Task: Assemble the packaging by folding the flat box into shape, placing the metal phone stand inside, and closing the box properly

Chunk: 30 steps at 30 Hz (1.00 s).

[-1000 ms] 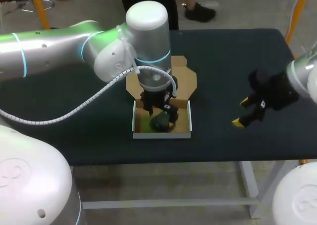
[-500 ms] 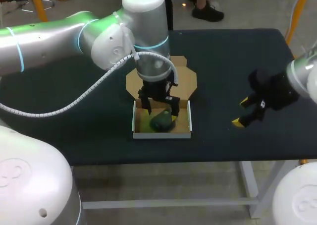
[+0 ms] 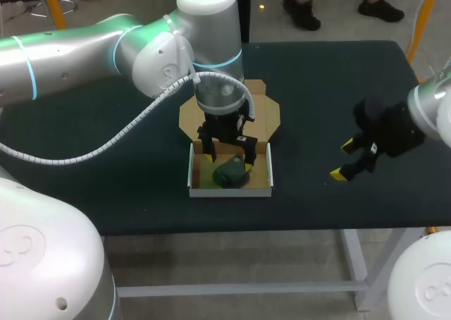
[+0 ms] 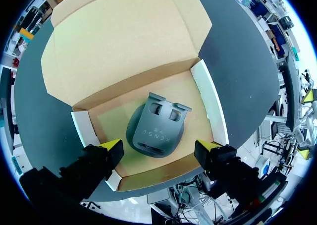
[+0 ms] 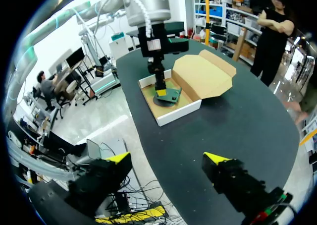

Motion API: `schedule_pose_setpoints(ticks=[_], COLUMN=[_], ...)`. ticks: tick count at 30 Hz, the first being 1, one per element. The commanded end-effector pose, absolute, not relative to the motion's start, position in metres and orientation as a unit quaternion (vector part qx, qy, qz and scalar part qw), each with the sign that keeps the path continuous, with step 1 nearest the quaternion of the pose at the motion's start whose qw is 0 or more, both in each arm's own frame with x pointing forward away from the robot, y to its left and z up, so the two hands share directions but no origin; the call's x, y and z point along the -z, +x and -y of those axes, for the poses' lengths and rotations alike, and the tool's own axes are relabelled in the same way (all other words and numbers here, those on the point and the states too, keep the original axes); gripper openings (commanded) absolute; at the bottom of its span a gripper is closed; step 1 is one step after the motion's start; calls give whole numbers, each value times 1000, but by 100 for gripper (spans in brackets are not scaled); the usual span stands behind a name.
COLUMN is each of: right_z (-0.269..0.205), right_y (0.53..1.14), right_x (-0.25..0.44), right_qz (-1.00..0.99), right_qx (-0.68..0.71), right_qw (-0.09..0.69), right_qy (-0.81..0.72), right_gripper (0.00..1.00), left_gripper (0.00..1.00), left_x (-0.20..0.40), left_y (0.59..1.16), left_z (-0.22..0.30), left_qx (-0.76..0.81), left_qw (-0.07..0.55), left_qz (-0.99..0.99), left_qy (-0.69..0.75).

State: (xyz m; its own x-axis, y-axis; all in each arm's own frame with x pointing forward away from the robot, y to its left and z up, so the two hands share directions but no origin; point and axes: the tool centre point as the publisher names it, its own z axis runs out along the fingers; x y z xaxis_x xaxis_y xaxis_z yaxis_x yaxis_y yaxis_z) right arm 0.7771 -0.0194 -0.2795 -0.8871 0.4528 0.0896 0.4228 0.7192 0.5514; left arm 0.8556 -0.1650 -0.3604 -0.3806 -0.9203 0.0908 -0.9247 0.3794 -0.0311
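The cardboard box [image 3: 230,191] stands folded at the table's middle, its brown lid [image 3: 262,113] lying open behind it. The dark metal phone stand [image 3: 227,175] lies inside on the box floor. My left gripper [image 3: 228,158] hangs open just above the stand, not touching it. In the left wrist view the stand [image 4: 157,127] sits between the box's white walls [image 4: 210,101], ahead of the open left gripper [image 4: 161,149]. My right gripper [image 3: 349,161] is open and empty over the table's right side. The right wrist view shows the right gripper [image 5: 167,159] far from the box [image 5: 181,110].
The dark table [image 3: 324,87] carries only the box. My left arm [image 3: 106,48] stretches over the table's left half, with its cable looping down beside the box.
My left gripper has risen a little from down around the stand, which stays lying in the box. The right arm has not moved.
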Motion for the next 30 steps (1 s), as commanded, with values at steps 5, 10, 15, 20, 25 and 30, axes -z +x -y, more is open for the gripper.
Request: schedule_pose_setpoints(ticks=[5, 10, 15, 20, 25, 30], right_z=[21, 21, 21, 21, 21, 21], right_y=[776, 776, 776, 776, 776, 776], right_x=[278, 278, 278, 278, 278, 278], right_qz=[-926, -926, -926, -926, -926, -926], right_qx=[-293, -293, -293, -293, -293, -293], right_qw=[24, 24, 24, 24, 24, 24], right_qy=[235, 235, 235, 235, 235, 235], right_gripper=[100, 100, 100, 100, 100, 100], left_gripper=[100, 100, 100, 100, 100, 100], left_x=[361, 366, 372, 378, 383, 391], left_y=[857, 855, 851, 845, 834, 829], left_z=[168, 175, 180, 178, 176, 175], left_qx=[-36, -38, -44, -42, -39, -34], left_qw=[22, 6, -7, -15, -19, -22], left_qz=[812, 766, 747, 733, 727, 725], left_qy=[582, 642, 663, 678, 685, 687])
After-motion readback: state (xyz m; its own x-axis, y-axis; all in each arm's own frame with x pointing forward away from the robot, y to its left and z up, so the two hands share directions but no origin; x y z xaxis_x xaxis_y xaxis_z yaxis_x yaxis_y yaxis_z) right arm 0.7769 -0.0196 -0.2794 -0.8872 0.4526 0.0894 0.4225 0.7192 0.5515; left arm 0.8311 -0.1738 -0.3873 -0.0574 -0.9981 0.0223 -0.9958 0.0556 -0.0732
